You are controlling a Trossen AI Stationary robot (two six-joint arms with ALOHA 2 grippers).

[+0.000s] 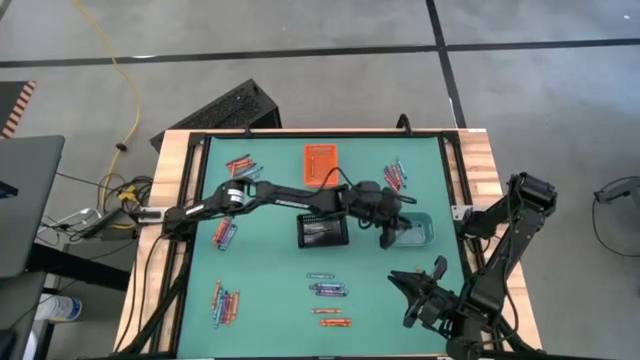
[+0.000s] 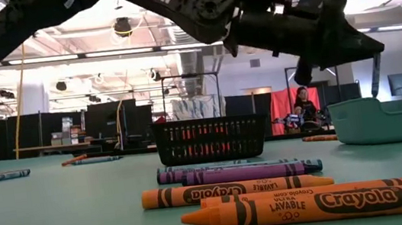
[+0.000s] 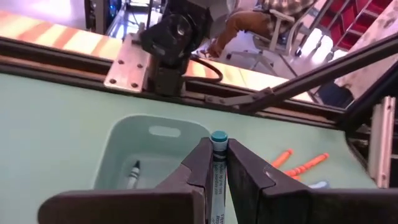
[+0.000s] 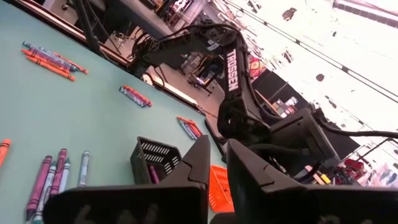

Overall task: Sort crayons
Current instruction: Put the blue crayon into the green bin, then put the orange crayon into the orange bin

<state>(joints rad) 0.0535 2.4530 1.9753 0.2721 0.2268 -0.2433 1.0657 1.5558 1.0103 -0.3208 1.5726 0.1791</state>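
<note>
My left gripper [image 1: 386, 236] reaches across the table and is shut on a blue-teal crayon [image 3: 217, 163] over the teal bin [image 3: 127, 155]. One crayon [image 3: 132, 176] lies on the bin's floor. The bin also shows in the high view [image 1: 420, 232]. The black mesh bin [image 1: 322, 230] and the orange bin [image 1: 321, 163] stand to its left. Groups of crayons lie on the mat at the far left [image 1: 240, 163], far right [image 1: 393, 177], left [image 1: 226, 233], near left [image 1: 225, 303] and near middle [image 1: 328, 290]. My right gripper [image 1: 420, 285] hangs slightly open and empty near the right front. My left gripper pinches the blue-teal crayon between its two fingers. The crayon hangs down across the fingers, and its flat end [image 3: 218, 138] sticks out just above the fingertips. The fingers slant down toward the table's right edge. The crayon is lifted clear, above the teal bin's near rim.
Orange crayons [image 2: 312, 205] and purple ones [image 2: 239, 173] lie close to the low camera, in front of the mesh bin [image 2: 210, 138]. Some orange crayons [image 3: 298, 165] lie on the mat beyond the teal bin. The right arm's base [image 3: 174, 43] stands at the table's right edge.
</note>
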